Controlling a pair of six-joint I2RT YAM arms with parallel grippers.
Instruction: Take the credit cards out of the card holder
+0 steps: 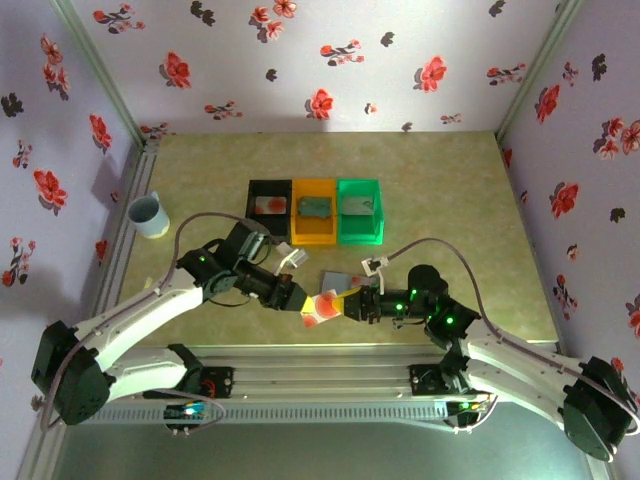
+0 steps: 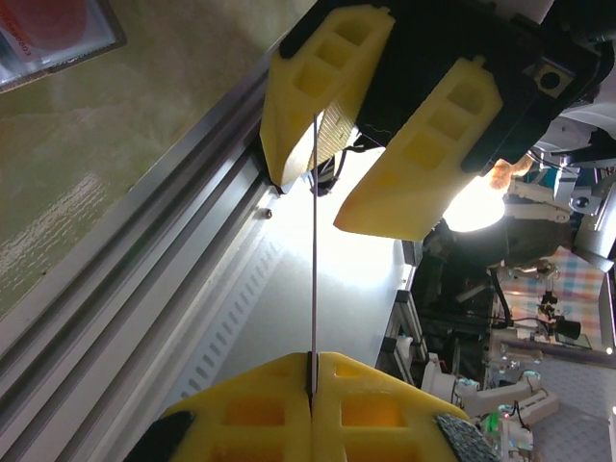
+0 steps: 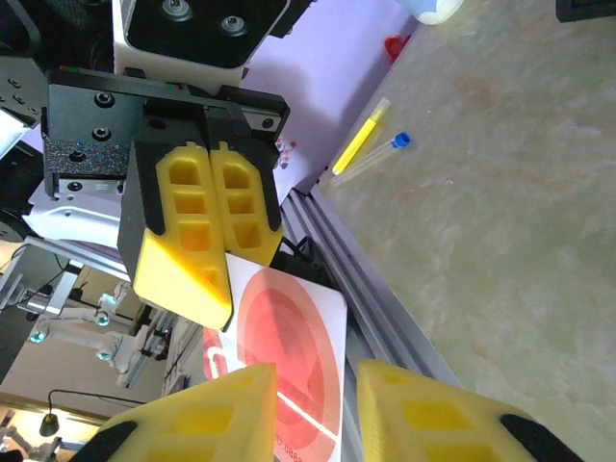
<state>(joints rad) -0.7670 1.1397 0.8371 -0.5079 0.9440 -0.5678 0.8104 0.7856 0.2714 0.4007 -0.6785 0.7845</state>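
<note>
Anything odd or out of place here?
A yellow tube and a blue-capped tube lie loose by the front rail, unrelated to the task. Otherwise nothing: the left gripper pinches a white-and-red card, right gripper open around it.

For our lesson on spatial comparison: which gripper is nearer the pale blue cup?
Left. The left gripper sits right of the cup, closer to the camera; the right gripper faces it from farther right.
</note>
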